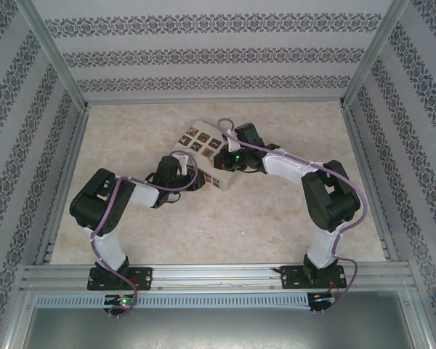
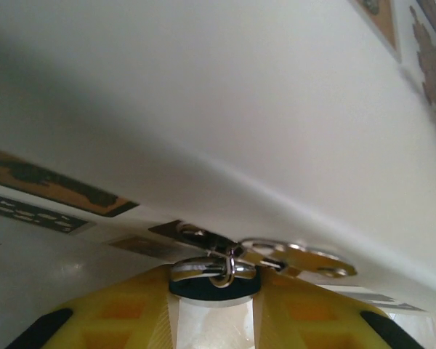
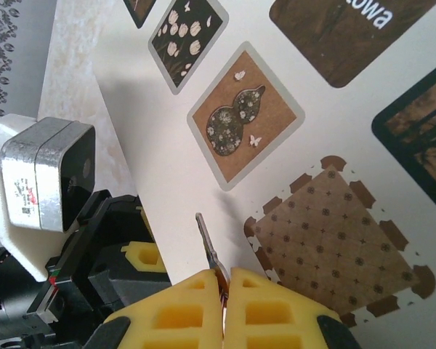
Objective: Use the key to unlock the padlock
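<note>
The box (image 1: 203, 149) is white, and it carries brown and dark squares with pale flowers, a gourd figure and a dotted lattice inside a broken brown border. The surface (image 1: 276, 225) is beige with soft marble veins. The walls (image 1: 203, 54) are pale grey with dark bands of floral ornament. The arms (image 1: 327, 203) are black and white, each with a purple cable (image 1: 105, 211). The right pincer (image 3: 224, 280) is yellow with black corners, and the key (image 3: 206, 243) in it is silvery grey. The left pincer (image 2: 212, 298) is the same yellow. The padlock (image 2: 214, 286) looks dark, nearly black, with a shiny silver shackle (image 2: 203, 269).
</note>
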